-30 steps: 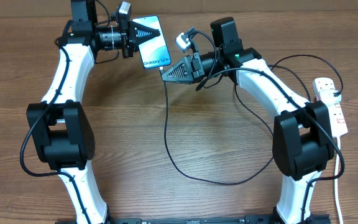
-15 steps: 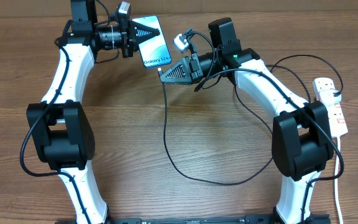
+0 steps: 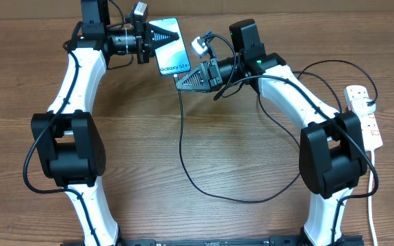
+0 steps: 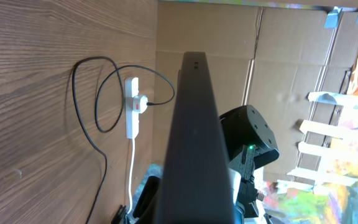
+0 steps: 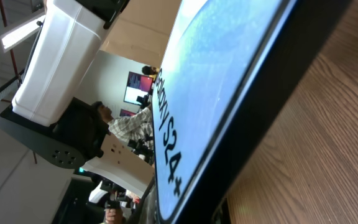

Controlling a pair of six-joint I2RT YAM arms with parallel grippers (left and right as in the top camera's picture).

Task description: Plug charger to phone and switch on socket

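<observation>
The limp black charger [image 3: 182, 147] is trailing in a loop across the table [image 3: 135, 137]; the right gripper [image 3: 180, 81] is pinching its stiffer connector end, the sensible hold. Just beyond, the left gripper [image 3: 169, 36] is clamping the slim, probably slippery and breakable phone [image 3: 175, 56], its lower end facing that connector.

"Galaxy S24+" on the phone [image 3: 174, 59] screen

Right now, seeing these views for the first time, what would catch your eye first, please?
The glowing light-blue phone at the far middle of the table, gripped by the left gripper. The right gripper meets its near end, holding the charger, whose black cable loops across the wood toward the white socket at the right edge.
</observation>
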